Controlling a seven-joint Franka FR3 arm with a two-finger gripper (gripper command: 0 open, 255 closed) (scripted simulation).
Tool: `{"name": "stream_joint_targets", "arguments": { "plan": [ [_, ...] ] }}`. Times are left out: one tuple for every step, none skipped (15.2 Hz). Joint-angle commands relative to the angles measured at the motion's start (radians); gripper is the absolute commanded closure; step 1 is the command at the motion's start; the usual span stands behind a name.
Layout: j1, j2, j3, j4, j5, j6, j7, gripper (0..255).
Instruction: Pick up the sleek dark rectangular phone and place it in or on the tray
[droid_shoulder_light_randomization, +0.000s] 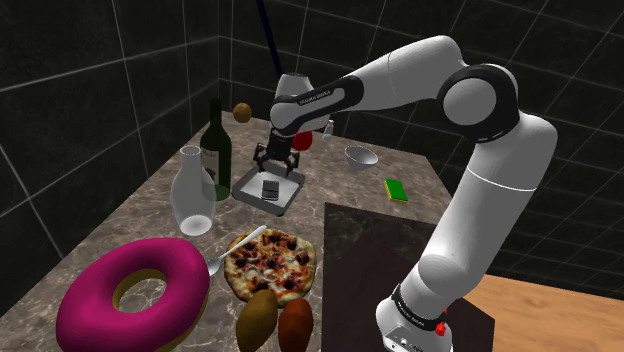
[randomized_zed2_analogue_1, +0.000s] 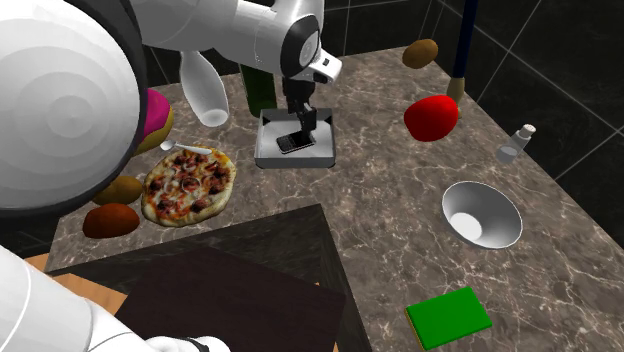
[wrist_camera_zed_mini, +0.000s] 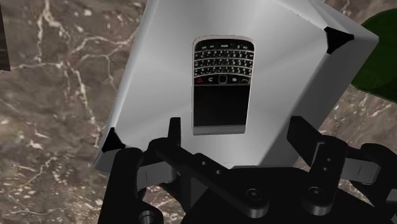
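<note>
The dark phone (randomized_zed2_analogue_1: 295, 143), keypad face up, lies flat inside the silver-grey tray (randomized_zed2_analogue_1: 268, 152). The tray rests on the worktop (randomized_zed2_analogue_1: 380, 190), upper middle of the second exterior view.

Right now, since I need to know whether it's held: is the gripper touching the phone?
Apart. In the wrist view the open gripper's fingers stand either side of the phone, with bare tray showing between each and it.

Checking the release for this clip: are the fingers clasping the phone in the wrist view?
No, the phone lies flat on the grey tray while the fingers stand apart, clear of it.
</note>
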Motion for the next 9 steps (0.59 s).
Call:
{"name": "stream_joint_targets", "arguments": {
  "plan": [
    [-0.002, -0.03, 0.0, 0.025, 0.003, -0.056, -0.001, 0],
    [-0.004, -0.043, -0.001, 0.036, 0.004, -0.08, -0.002, 0],
    [-0.003, -0.043, -0.001, 0.036, 0.004, -0.08, -0.002, 0],
    [-0.003, -0.043, -0.001, 0.036, 0.004, -0.08, -0.002, 0],
    [-0.003, -0.043, -0.001, 0.036, 0.004, -0.08, -0.002, 0],
    [-0.003, -0.043, -0.001, 0.036, 0.004, -0.08, -0.002, 0],
    [-0.003, -0.043, -0.001, 0.036, 0.004, -0.08, -0.002, 0],
    [-0.003, -0.043, -0.001, 0.036, 0.004, -0.08, -0.002, 0],
    [-0.003, -0.043, -0.001, 0.036, 0.004, -0.08, -0.002, 0]
  ]
}}
